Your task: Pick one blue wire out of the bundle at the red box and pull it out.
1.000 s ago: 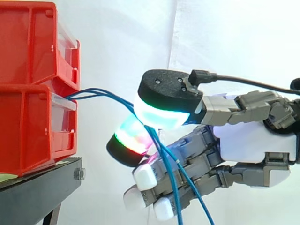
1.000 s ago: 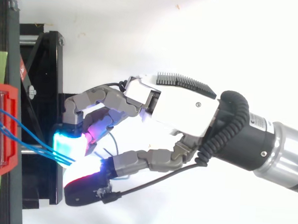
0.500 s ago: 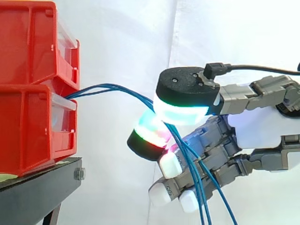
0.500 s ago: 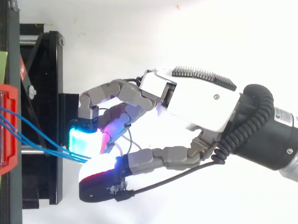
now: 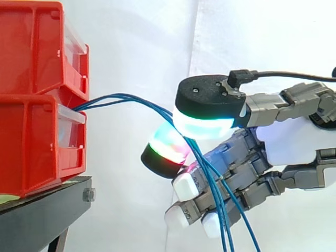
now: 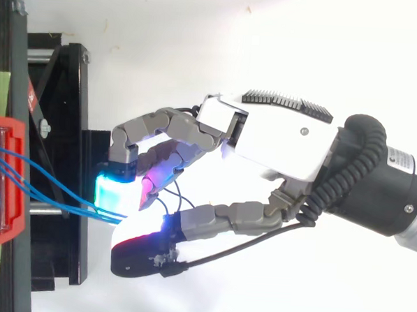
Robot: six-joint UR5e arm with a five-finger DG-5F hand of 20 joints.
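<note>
Blue wires (image 5: 118,96): side view. Bundle leaves front of red box (image 5: 31,142), arcs right and roughly level into hand (image 5: 294,144), then drops steeply past curled fingers. Two glowing pads (image 5: 203,123) clamp strands from above and below. Several strands pass through pinch; cannot tell if one is singled out.

Top view: wires run from box toward hand (image 6: 286,139), long axis roughly in line with arm. Judgement: pull calls for retreat away from box along that line.

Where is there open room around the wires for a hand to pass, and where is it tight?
Open: above the blue wires, between the red bins and the hand; also below them, over the edge of the black stand. Crowded: at the glowing pads, where the wires are pinched and drop across curled fingers.
</note>
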